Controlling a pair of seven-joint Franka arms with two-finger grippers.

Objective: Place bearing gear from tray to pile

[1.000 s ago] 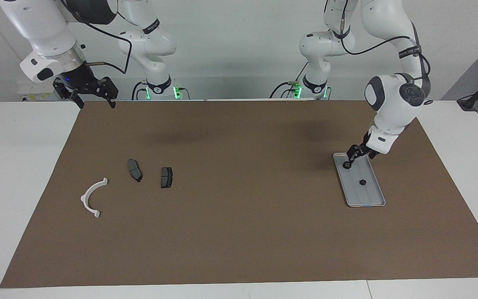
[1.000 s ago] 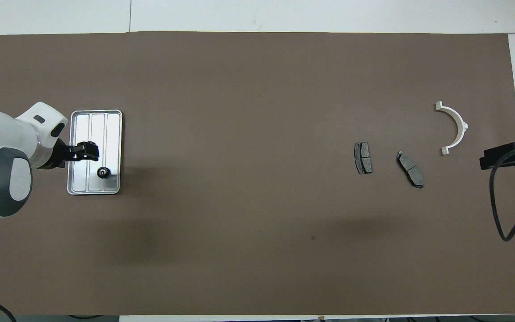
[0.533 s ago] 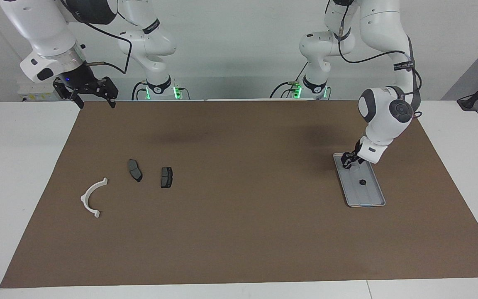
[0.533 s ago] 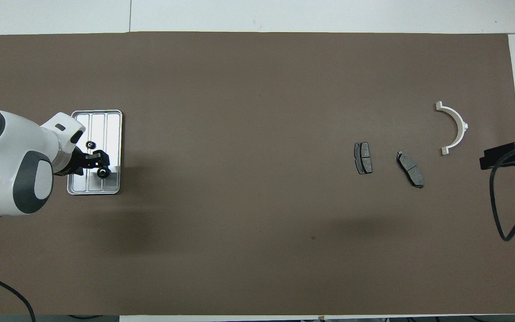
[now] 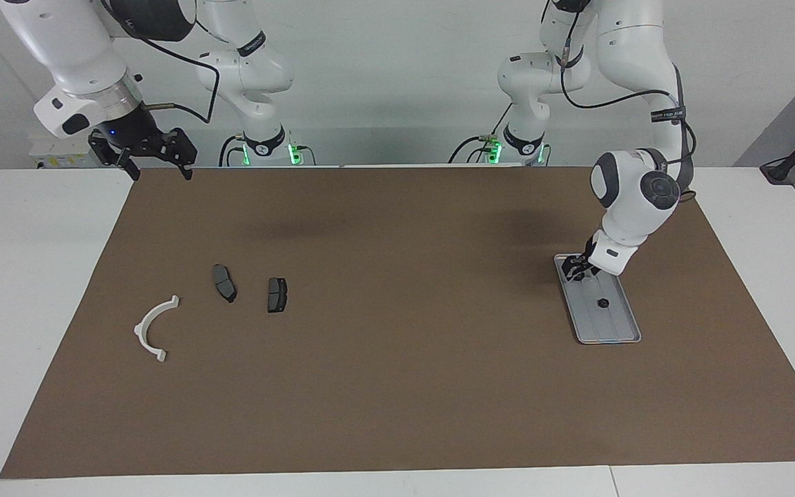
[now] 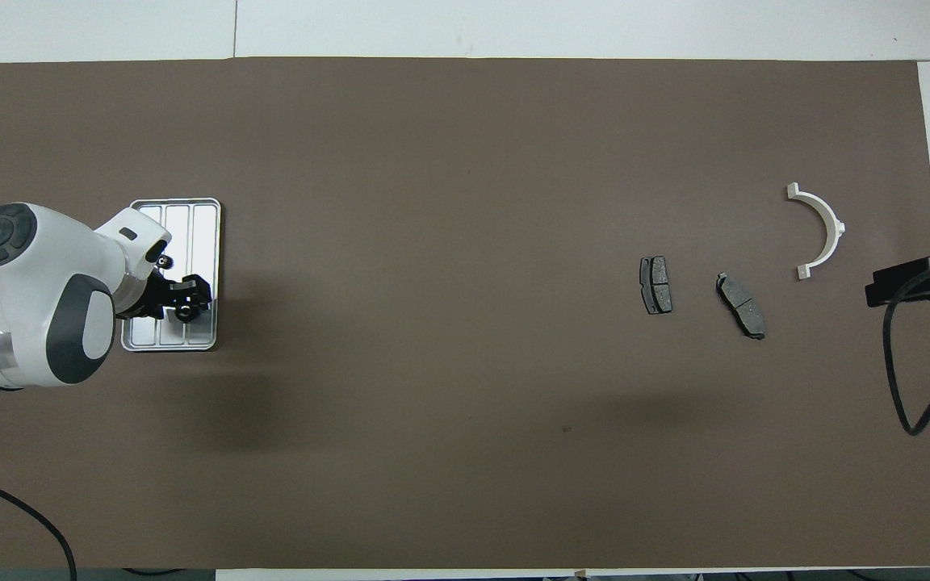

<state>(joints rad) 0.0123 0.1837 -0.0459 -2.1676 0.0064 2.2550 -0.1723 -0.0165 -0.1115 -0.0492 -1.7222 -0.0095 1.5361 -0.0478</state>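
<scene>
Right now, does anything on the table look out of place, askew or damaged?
Nothing stands out. The tray lies flat, one gear in it, the left hand at a second gear. Both pads and the bracket lie flat, apart. The right hand waits over the mat's end.

White table (image 5: 38,276), brown mat (image 5: 397,386), pale wall (image 5: 397,83)

The tray (image 5: 620,333) lies on the brown mat (image 5: 404,386) toward the left arm's end. The left gripper (image 5: 577,270) is over the tray's end nearer the robots, a bearing gear (image 5: 602,303) lying mid-tray. The right gripper (image 5: 151,153) waits well apart.
</scene>
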